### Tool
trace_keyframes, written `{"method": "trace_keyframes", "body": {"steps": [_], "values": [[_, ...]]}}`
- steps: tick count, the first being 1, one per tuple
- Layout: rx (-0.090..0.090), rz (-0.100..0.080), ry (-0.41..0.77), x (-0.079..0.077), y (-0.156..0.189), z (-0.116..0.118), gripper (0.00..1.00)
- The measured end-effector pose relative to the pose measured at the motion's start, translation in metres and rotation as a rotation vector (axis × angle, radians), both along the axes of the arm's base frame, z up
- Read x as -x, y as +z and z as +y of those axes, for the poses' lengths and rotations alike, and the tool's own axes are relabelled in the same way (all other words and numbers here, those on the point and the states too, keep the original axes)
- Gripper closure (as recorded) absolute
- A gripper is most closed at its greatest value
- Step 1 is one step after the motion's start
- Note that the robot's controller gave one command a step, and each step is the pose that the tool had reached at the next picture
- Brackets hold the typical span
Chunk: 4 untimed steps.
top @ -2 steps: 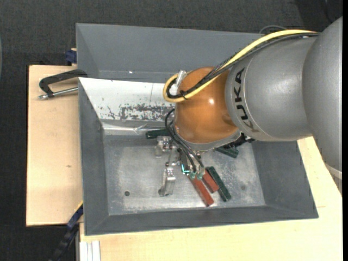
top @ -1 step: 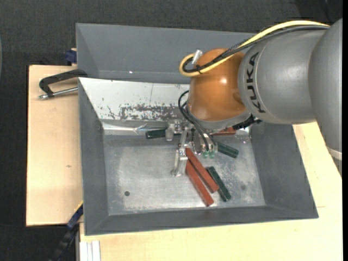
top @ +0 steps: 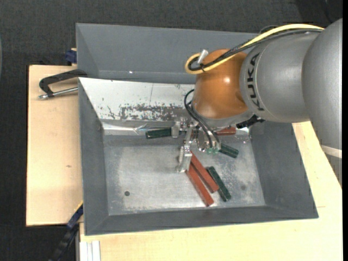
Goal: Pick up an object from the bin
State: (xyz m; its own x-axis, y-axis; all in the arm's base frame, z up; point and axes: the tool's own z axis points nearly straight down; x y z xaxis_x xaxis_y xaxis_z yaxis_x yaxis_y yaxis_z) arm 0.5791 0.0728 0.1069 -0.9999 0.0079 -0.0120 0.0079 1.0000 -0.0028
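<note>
The gripper [top: 185,159], claw state impossible to tell, hangs at the upper end of the red-brown bars [top: 200,182], where the dark green bar [top: 218,184] just beside them could foul a grasp.

Orange cover [top: 217,91] & grey arm [top: 293,64] are hiding the bin's [top: 92,162] back-right corner plus part of its floor. Arm is running off the right edge. A reddish piece [top: 227,130] is poking out from under the cover, rest hidden. Tool [top: 185,162] is covering the upper end of the red-brown sticks [top: 200,182]. Dark speck [top: 127,194] is lying front-left on the floor, too small to ID.
</note>
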Motion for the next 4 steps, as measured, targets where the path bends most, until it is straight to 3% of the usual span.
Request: {"method": "trace_keyframes", "body": {"steps": [1, 2, 3, 4], "values": [[-0.007, 0.012, -0.032, 0.012, -0.014, 0.004, 0.00], [-0.006, 0.011, -0.143, 0.022, -0.017, -0.034, 0.00], [-0.005, 0.010, -0.176, 0.029, -0.016, -0.081, 1.00], [-0.006, 0.008, -0.193, 0.029, -0.016, -0.072, 0.00]]}}
